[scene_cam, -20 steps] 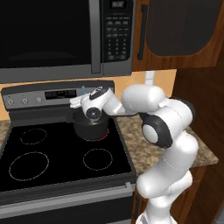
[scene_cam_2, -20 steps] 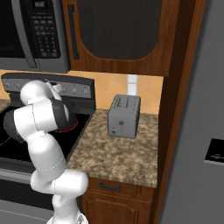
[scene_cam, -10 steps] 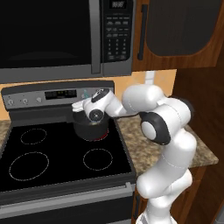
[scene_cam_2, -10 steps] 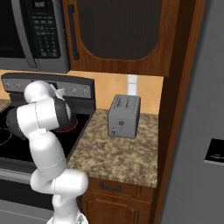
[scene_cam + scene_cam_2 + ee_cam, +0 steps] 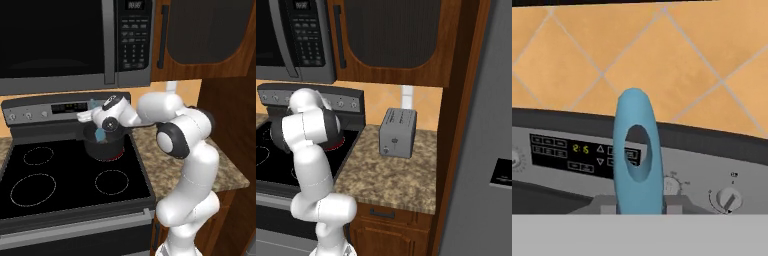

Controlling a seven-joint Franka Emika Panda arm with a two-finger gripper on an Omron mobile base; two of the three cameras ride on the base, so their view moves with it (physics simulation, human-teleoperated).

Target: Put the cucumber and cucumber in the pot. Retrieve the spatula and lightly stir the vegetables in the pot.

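Light blue was the colour of the spatula, and in the hand view it stood up between the two grey finger tips of the gripper, which looked pinched tight on it. In the left base view the gripper hung over the pot, which sat on the back right burner of the stove, and a bit of the blue spatula poked down into the pot. The step in hand looked like the stirring. To do it well, the arm would need to keep the spatula low in the pot, move it in small slow circles, and not bump the wall, so the pot would not slide or tip. The cucumbers were too hard to make out inside the dark pot. In the right base view the white arm covered most of the pot.
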